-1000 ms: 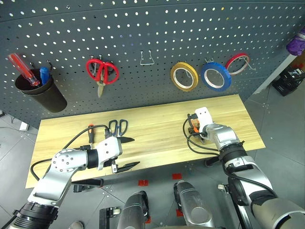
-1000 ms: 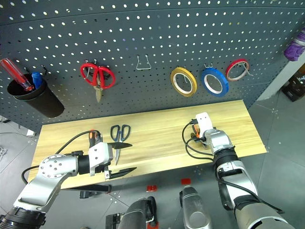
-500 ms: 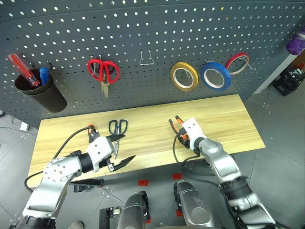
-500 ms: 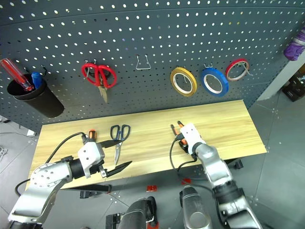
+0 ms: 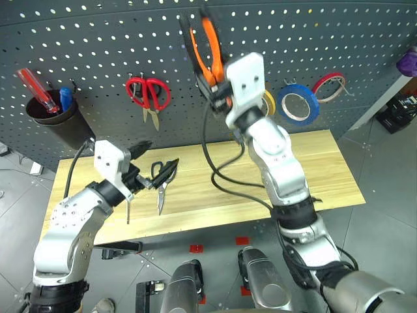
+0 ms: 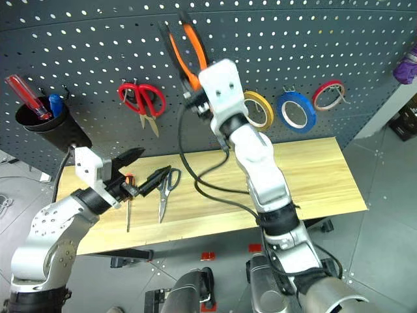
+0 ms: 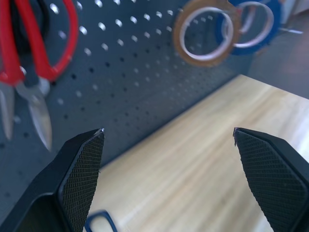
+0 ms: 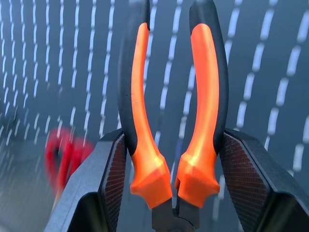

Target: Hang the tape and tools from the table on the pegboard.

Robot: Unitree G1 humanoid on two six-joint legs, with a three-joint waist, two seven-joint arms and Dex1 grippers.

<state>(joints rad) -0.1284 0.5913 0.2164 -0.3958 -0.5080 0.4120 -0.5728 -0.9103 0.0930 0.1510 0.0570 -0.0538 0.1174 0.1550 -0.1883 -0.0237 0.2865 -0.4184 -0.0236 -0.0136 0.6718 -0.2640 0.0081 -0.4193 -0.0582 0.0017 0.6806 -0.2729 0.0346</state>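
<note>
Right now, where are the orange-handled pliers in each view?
Left eye: pliers top centre, handles up against the pegboard.
Right eye: top centre-left.
Left wrist: not in it.
Right wrist: centre, clamped between the right gripper fingers.
Shared landmark: red-handled scissors.

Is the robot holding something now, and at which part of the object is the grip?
The right gripper holds the orange-handled pliers, clamped low on the two handles near the pivot, with the handles pointing up at the pegboard. The left gripper is open and holds nothing.
</note>
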